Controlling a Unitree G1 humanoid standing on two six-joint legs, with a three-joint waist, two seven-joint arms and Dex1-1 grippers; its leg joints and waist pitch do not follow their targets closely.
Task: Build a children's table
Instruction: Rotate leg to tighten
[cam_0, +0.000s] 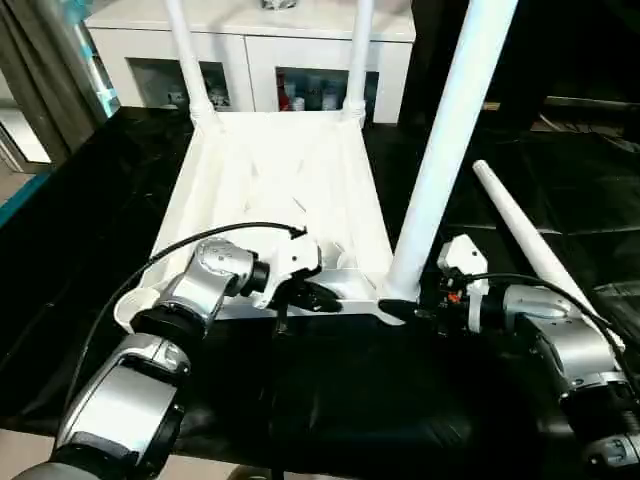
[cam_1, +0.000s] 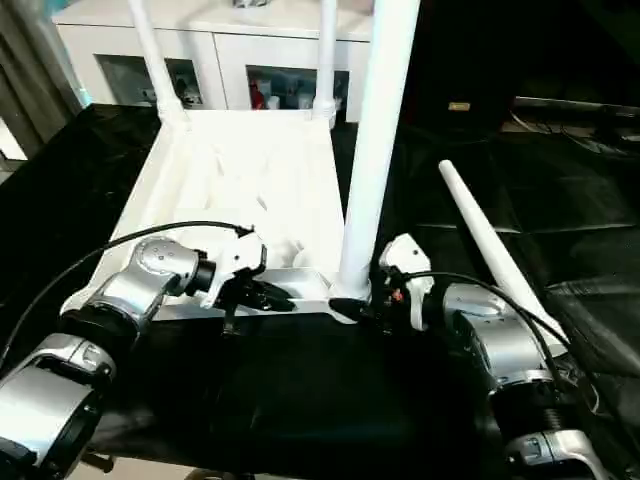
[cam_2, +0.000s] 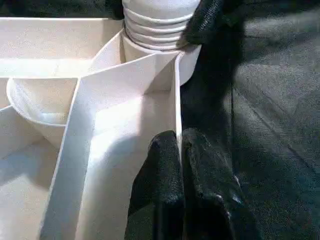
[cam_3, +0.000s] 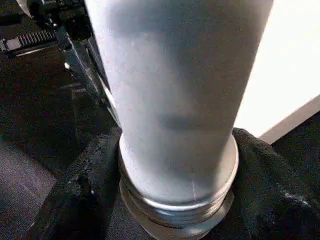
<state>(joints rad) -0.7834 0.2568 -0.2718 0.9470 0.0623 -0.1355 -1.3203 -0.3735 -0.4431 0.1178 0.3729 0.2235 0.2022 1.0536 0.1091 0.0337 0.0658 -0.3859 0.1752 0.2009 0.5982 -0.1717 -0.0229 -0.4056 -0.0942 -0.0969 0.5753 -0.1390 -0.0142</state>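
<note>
At the tabletop's near rim (cam_0: 345, 300), left fingers (cam_2: 165, 200) pinched.

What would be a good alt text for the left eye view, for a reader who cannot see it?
The right hand grips the base of a white leg standing in the near corner socket of the upturned children's table, while the left hand pinches its near rim. Two legs stand at the far corners; a fourth leg lies loose on the black sheet.

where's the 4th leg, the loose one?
In the left eye view the loose leg lies on the black-sheeted table, right of the upturned tabletop, just beyond the right gripper at the near-right corner leg.
</note>
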